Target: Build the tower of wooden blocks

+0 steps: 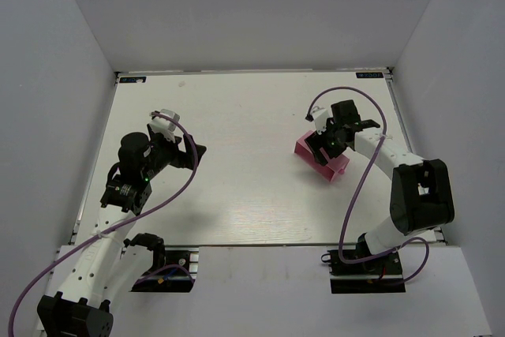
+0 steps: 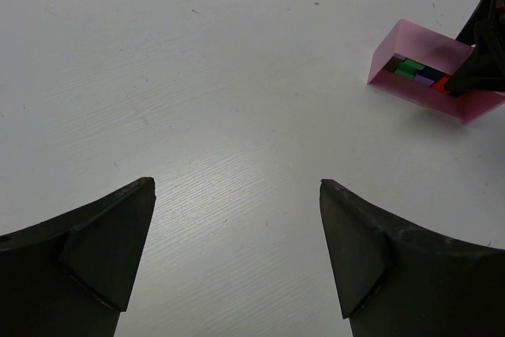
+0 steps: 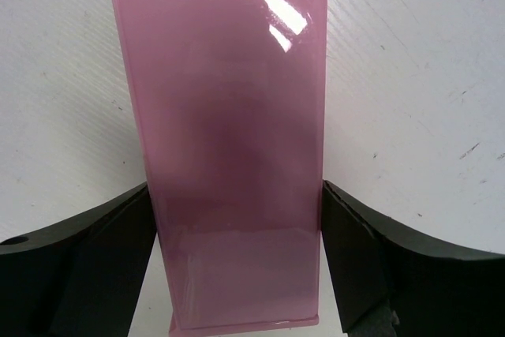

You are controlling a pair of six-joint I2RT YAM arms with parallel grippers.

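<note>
The wood blocks (image 2: 422, 75), seemingly light, hard and slick, sit inside the pink tray (image 2: 410, 37) tipped up near the table's (image 1: 252, 195) right edge, best pinched across flat faces, while the right gripper (image 3: 237, 186) clasps the tray's sides and the left gripper (image 2: 237, 187) gapes empty.

A white table (image 1: 237, 187) bears a pink tray (image 2: 430, 45) tipped on its side, right of centre.

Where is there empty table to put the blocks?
The big bare middle, between the left pincer and the tray, and the far strip by the back wall. It's crowded at the tray, where the right pincer straddles it.
</note>
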